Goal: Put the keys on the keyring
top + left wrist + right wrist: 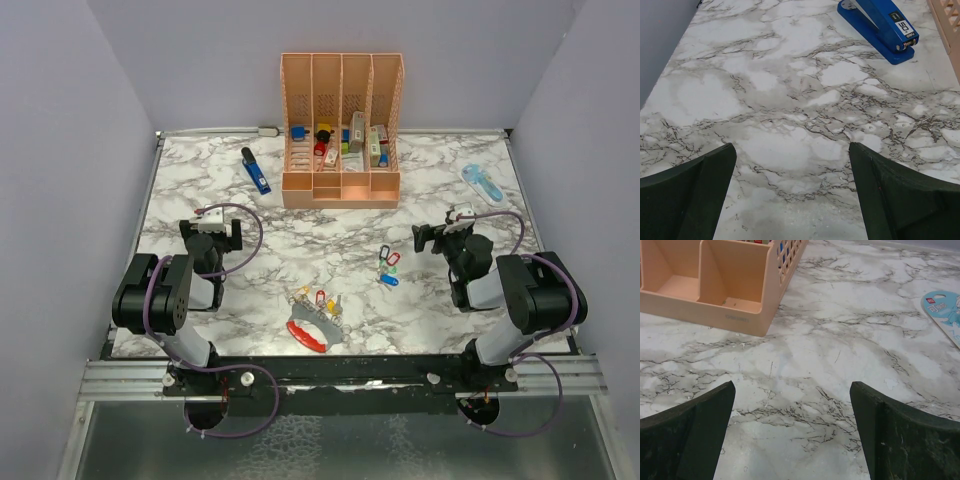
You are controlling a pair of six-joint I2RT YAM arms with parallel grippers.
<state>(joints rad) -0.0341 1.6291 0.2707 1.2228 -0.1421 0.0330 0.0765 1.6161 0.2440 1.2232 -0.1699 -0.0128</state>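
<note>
Both arms poised over a white, grey-veined marble-patterned tabletop (300,235), nothing yet in hand. Left gripper (217,232) and right gripper (440,238) each empty above bare surface, dark fingers spread wide apart.

Close to the near edge, between the two bases: a large oval keyring (308,332), half bright red, half grey-white, lying flat. Just beyond it, almost touching, a cluster of tiny keys (318,300) with red, yellow and green plastic heads; a second small bunch in red, green and blue further right, nearer the right arm.

Toward the back, well clear of the job — a blue metal stapler (255,171), a peach slatted plastic desk organiser (341,130) and a pale blue oblong gadget (483,184).

Judged most likely to go wrong from here: a pinch closing on several bunched keys at once, or grazing one and sending it skidding over the slick marble. Also a risk of the ring sliding or spinning if nudged before being pinned, with the table's edge close behind. Impossible to tell at this size whether the ring's gate is open or closed.
</note>
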